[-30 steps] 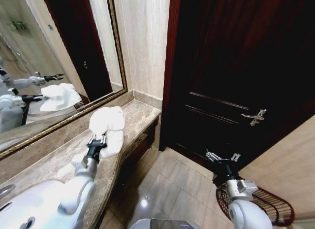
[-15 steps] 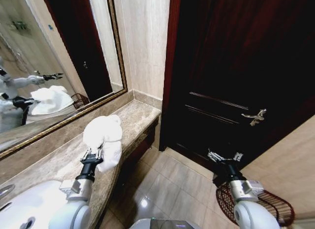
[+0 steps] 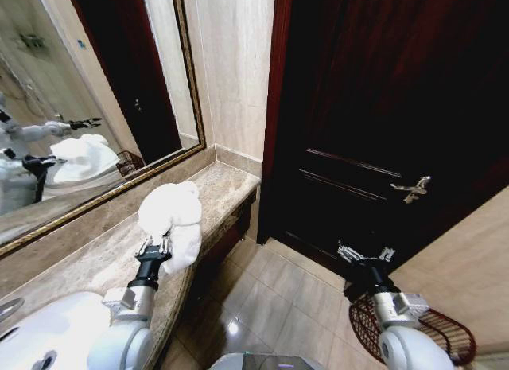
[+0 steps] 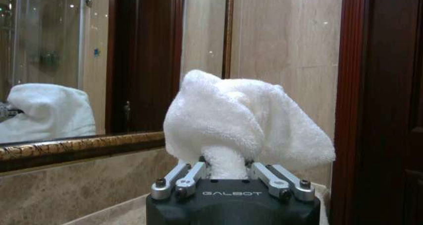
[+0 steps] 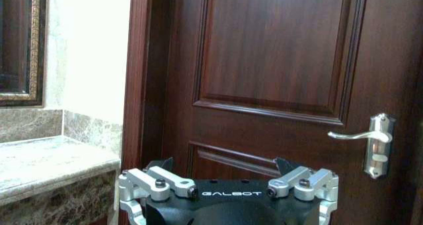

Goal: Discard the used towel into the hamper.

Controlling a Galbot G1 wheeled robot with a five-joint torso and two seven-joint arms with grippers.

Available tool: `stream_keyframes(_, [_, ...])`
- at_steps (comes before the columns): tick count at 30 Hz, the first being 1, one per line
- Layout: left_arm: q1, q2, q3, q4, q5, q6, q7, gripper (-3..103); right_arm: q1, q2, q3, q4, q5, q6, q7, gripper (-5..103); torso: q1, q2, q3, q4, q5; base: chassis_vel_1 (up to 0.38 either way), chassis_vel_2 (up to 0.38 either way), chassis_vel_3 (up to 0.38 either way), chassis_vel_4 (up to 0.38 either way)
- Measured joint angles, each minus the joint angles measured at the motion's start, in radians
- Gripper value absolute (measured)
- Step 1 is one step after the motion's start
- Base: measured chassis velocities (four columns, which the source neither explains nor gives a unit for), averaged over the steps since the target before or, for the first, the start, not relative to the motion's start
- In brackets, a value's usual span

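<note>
Left tool point(image 3: 156, 246) clamps the towel point(image 3: 172, 219), which bunches above it; right tool point(image 3: 363, 255) gapes empty.

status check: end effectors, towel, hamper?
Left end effector shut on towel, raised over the counter. Right end effector open, empty, near the door. Hamper on floor behind right arm. Nothing in the way.

both my arms are glossy white shells with rounded joints. each ends in a black cylindrical wrist section between silver-grey collars. the left gripper point(image 3: 155, 246) has a black body with "galbot" in pale letters, and silver metal finger links fixed with dark round screws. the right gripper point(image 3: 363, 255) is built the same: black housing, same lettering, silver links tipped with black fingers point(image 5: 162, 164).
</note>
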Motion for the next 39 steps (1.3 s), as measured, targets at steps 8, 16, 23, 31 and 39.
stream_keyframes(8, [-0.009, -0.012, 0.015, -0.011, 0.016, 0.011, -0.003, 21, -0.01, 0.005, 0.005, 0.007, 0.0, 0.001, 0.0, 100, 0.0, 0.0, 0.0, 0.0, 0.0, 0.0, 0.0, 0.0, 0.0])
stream_keyframes(16, [-0.006, -0.021, 0.016, -0.019, 0.021, 0.01, -0.005, 21, -0.02, 0.008, 0.006, 0.011, -0.001, 0.012, -0.005, 100, 0.0, 0.0, 0.0, 0.0, 0.0, 0.0, 0.0, 0.0, 0.0])
stream_keyframes(23, [-0.002, -0.027, 0.015, -0.023, 0.021, 0.005, -0.006, 21, -0.024, 0.009, 0.004, 0.017, -0.007, 0.014, -0.011, 100, 0.0, 0.0, 0.0, 0.0001, 0.0, 0.057, -0.057, -0.057, 0.048])
stream_keyframes(31, [0.001, -0.031, 0.015, -0.026, 0.026, -0.001, -0.006, 21, -0.027, 0.012, -0.001, 0.021, -0.013, 0.016, -0.014, 100, 0.0, 0.0, 0.0, 0.0001, 0.0, 0.084, -0.09, -0.09, 0.095])
stream_keyframes(39, [-0.003, -0.038, 0.02, -0.021, 0.046, -0.008, -0.006, 21, -0.029, 0.019, -0.005, 0.017, -0.018, 0.033, -0.019, 100, 0.0, 0.0, 0.0, 0.0, -0.0001, 0.071, -0.076, -0.081, 0.07])
